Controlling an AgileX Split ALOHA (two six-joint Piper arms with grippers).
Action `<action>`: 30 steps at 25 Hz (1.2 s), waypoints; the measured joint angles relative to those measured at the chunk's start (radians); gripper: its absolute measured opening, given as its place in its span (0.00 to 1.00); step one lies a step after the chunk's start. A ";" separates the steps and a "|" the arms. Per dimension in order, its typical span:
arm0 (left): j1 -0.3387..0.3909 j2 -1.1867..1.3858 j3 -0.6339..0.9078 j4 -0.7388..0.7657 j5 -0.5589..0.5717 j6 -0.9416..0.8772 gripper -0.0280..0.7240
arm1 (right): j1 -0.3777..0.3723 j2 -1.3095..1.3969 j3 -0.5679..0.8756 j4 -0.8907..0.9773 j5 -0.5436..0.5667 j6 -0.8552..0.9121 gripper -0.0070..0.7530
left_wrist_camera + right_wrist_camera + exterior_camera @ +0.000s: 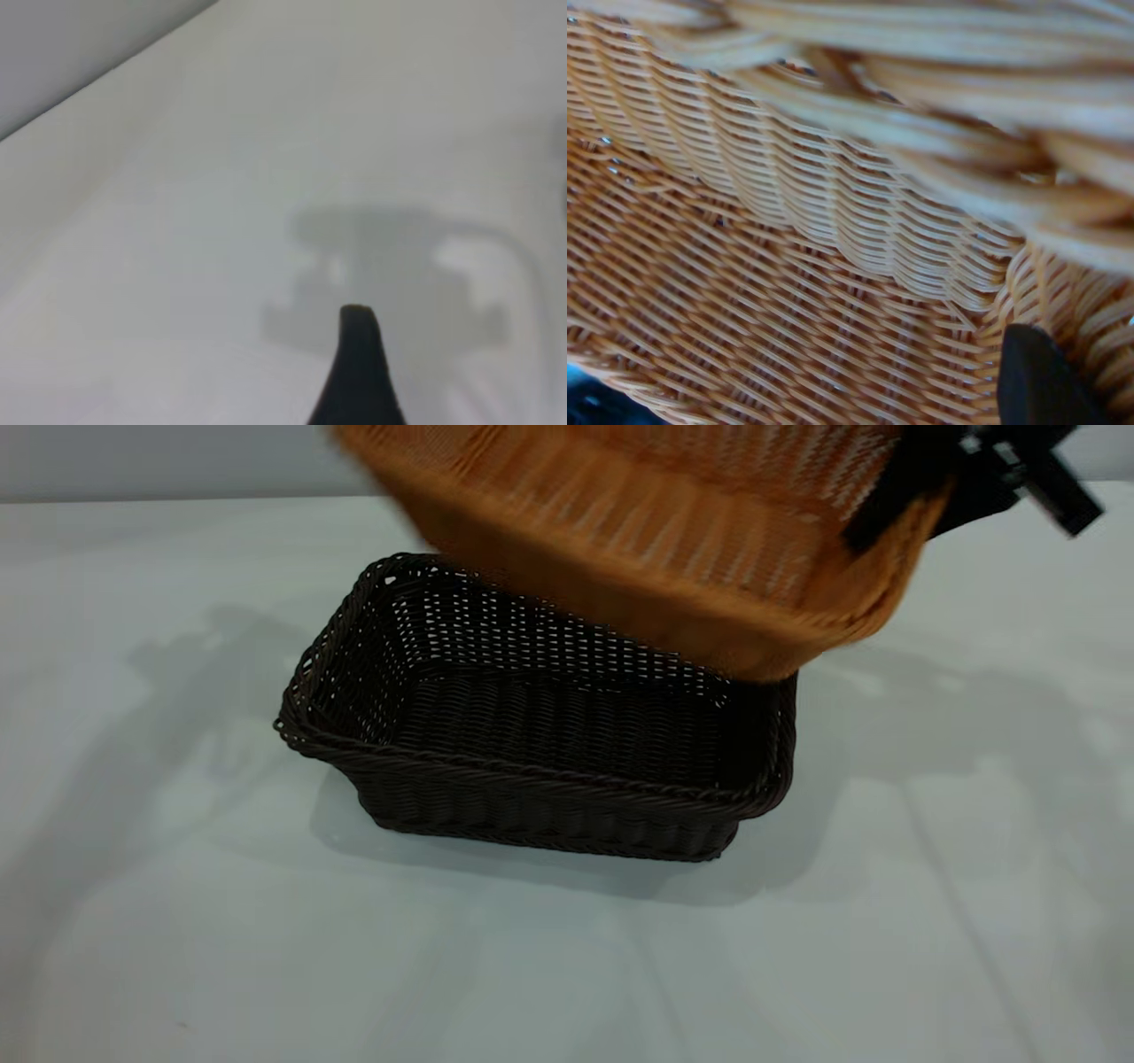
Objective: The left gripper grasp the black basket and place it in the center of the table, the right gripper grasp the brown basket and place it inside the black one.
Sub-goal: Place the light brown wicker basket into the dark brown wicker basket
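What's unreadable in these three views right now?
- Exterior view: the brown basket is motion-blurred, its top cut off by the upper edge; it covers the far rim of the black basket.
- Exterior view: the right hand clamps the brown basket's end; most of the arm lies outside the picture.
- Left wrist view: only one fingertip of the left hand over the table; open or shut unknowable.
- Right wrist view: wicker fills it; black basket hidden.

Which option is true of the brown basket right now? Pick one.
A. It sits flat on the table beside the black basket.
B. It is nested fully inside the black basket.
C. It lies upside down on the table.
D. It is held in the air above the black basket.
D: the brown basket hangs tilted above the black basket, with the right gripper clamped on its rim.
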 joint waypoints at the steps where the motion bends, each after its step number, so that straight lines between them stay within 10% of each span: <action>1: 0.007 0.000 0.000 0.000 -0.003 -0.002 0.74 | 0.028 0.000 0.000 -0.021 -0.002 0.015 0.11; 11: 0.012 0.000 0.000 -0.001 -0.035 -0.003 0.74 | 0.177 0.009 0.000 -0.093 -0.108 0.104 0.11; 30: 0.012 0.000 0.007 -0.001 -0.042 -0.004 0.74 | 0.181 0.080 -0.002 -0.167 -0.175 0.129 0.12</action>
